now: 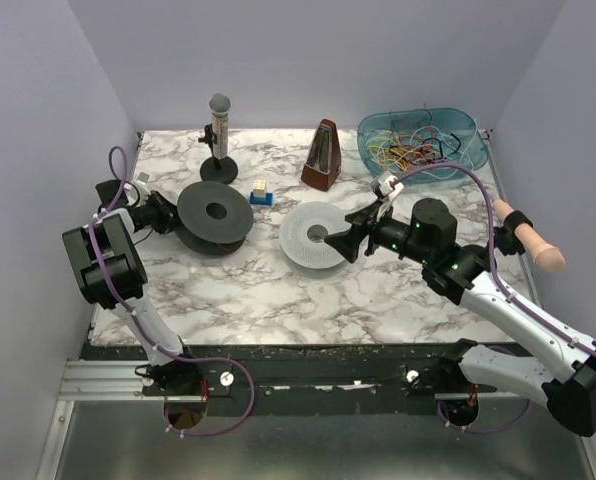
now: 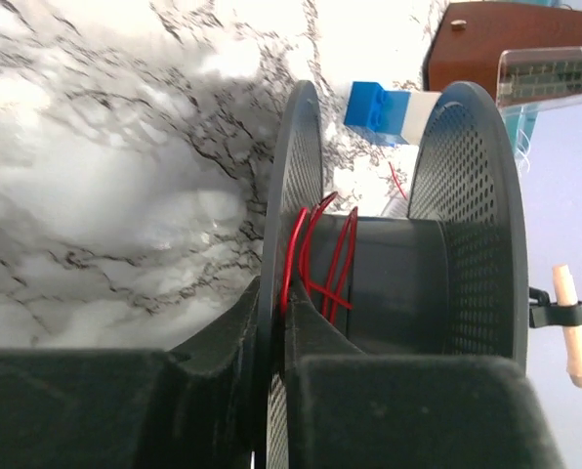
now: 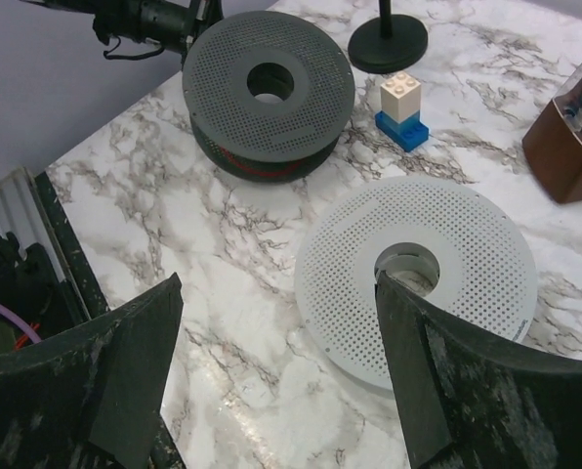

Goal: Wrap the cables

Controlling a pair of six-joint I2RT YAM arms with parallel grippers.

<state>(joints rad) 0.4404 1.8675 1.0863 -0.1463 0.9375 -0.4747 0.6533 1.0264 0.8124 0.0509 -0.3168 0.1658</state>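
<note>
A multicoloured tangle of thin cables (image 1: 410,152) lies in the blue basket (image 1: 470,128) at the back right. A dark grey spool (image 1: 215,212) lies flat at the left, with a few turns of thin red cable (image 2: 322,262) round its core. My left gripper (image 1: 171,215) is shut on the spool's lower flange (image 2: 301,176), one finger on each side. My right gripper (image 1: 344,241) is open and empty. It hovers at the right edge of a white spool (image 1: 316,236), which also shows in the right wrist view (image 3: 418,278), as does the dark spool (image 3: 269,93).
A microphone on a round stand (image 1: 218,135) and a brown metronome (image 1: 323,157) stand at the back. A blue-and-white brick (image 1: 261,192) sits between the spools. A wooden-handled tool (image 1: 533,240) lies at the right edge.
</note>
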